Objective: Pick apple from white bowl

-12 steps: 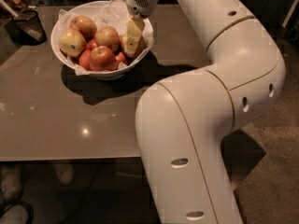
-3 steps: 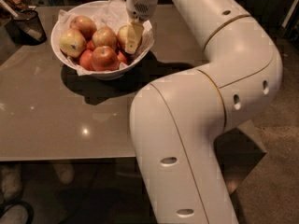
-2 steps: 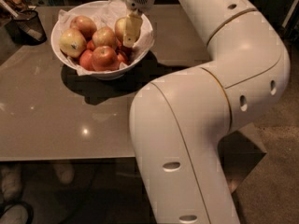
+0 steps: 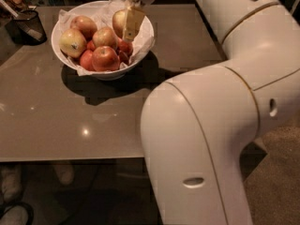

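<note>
The white bowl (image 4: 60,48) stands on the back left of the grey-brown table (image 4: 70,125), lined with crumpled white paper and holding several apples. My gripper (image 4: 124,24) reaches down from the top over the bowl's right side. It is shut on the apple (image 4: 118,18), a pale yellow-gold one, and holds it just above the other fruit near the bowl's far right rim. One pale finger (image 4: 132,24) covers the apple's right side; the other finger is hidden behind it. A redder apple with a stem dimple (image 4: 105,58) and a yellow apple with a dark spot (image 4: 72,42) lie in the bowl.
A small dark mesh cup (image 4: 28,25) stands at the table's far left. My large white arm (image 4: 220,107) fills the right half of the view and hangs over the table's right front corner. Shoes (image 4: 10,182) show on the floor under the front left edge.
The gripper has risen and shifted slightly left with the pale apple in it, lifting it off the pile. A few other apples have shifted slightly, and the bowl has not moved.
</note>
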`<state>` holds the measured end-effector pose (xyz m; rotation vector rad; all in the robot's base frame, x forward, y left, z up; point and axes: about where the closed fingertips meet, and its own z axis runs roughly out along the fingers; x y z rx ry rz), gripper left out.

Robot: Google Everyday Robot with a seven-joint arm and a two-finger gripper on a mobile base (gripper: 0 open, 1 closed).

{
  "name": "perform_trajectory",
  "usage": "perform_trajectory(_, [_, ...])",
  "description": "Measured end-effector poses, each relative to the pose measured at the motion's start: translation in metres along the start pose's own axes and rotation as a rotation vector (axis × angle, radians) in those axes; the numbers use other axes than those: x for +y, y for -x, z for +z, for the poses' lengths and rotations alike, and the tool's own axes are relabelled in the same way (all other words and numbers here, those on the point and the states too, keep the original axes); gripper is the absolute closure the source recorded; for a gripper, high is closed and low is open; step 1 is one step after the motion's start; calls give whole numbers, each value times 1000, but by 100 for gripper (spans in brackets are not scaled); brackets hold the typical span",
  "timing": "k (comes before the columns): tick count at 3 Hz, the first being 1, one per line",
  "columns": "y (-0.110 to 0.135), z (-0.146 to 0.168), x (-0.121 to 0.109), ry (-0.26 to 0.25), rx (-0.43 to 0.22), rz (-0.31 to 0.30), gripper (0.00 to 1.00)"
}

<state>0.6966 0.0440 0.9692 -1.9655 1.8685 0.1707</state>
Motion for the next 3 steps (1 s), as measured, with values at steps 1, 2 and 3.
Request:
perform_trajectory(1, [9,-21,19,3,-50,-39,100])
perform_trajectory(2, [16,-39,41,3,-88,-73,100])
perform_trajectory(3, [18,-37,41,0,-91,-72,100])
